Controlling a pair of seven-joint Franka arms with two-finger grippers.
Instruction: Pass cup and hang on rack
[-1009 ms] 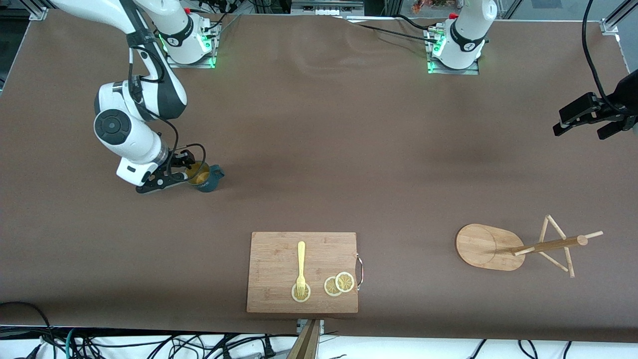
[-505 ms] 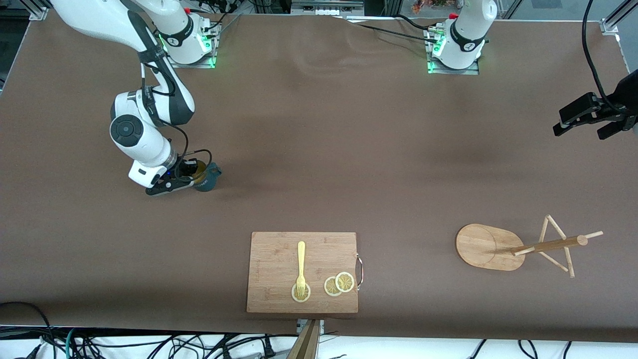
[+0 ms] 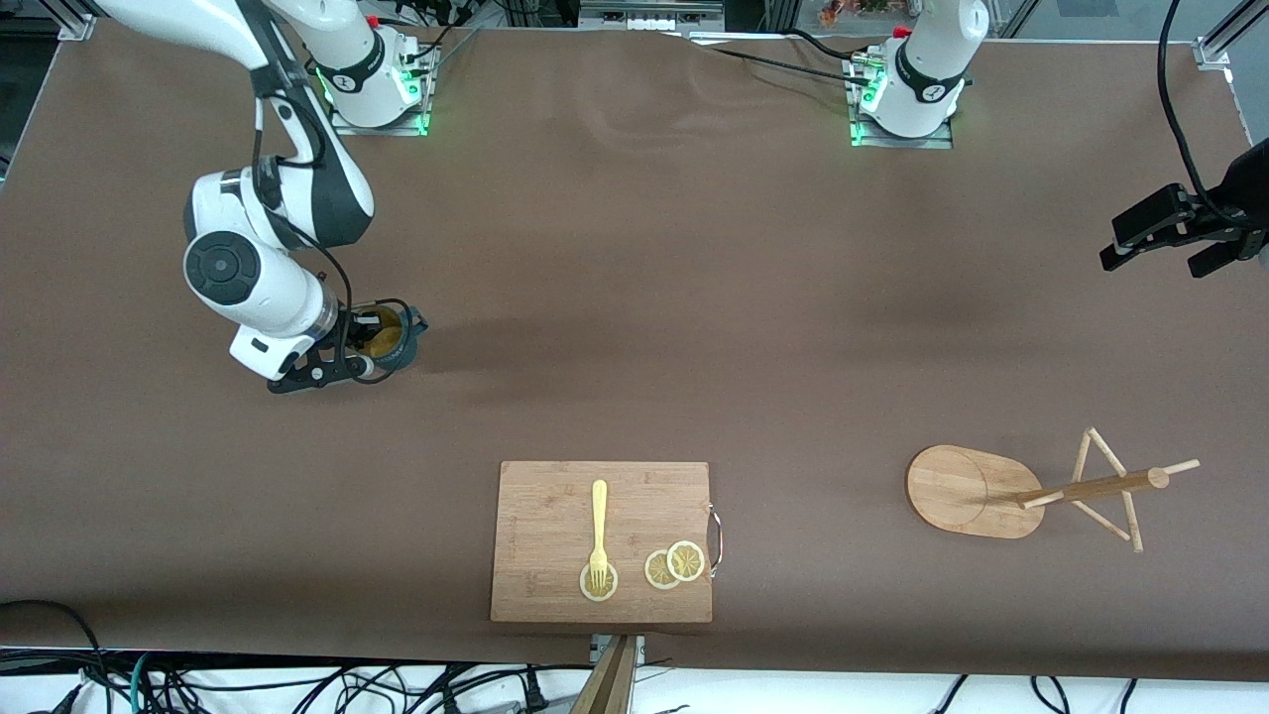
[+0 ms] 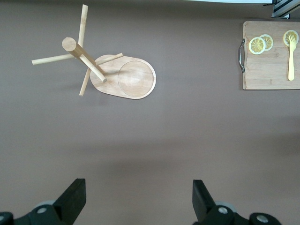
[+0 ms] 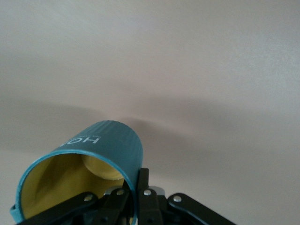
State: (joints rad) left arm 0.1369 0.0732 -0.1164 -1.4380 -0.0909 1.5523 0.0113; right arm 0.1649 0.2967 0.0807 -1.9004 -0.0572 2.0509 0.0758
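Note:
The dark teal ribbed cup (image 3: 395,337) with its yellowish inside is near the right arm's end of the table. My right gripper (image 3: 371,342) is shut on its rim, one finger inside and one outside. The right wrist view shows the cup (image 5: 101,150) tilted, its shadow on the cloth beneath, with the right gripper (image 5: 137,187) pinching the wall. The bamboo rack (image 3: 991,489) stands toward the left arm's end, pegs bare. My left gripper (image 3: 1160,238) waits open and empty at the table's edge. In the left wrist view the left gripper (image 4: 138,206) looks at the rack (image 4: 124,77).
A wooden cutting board (image 3: 555,516) with a metal handle lies at the edge nearest the front camera. It carries a yellow fork (image 3: 598,521) and lemon slices (image 3: 674,565). It also shows in the left wrist view (image 4: 267,70). Brown cloth covers the table.
My right gripper has closed on the cup. The cup now sits slightly closer to the right arm's end and higher in the front view. The left arm has not moved.

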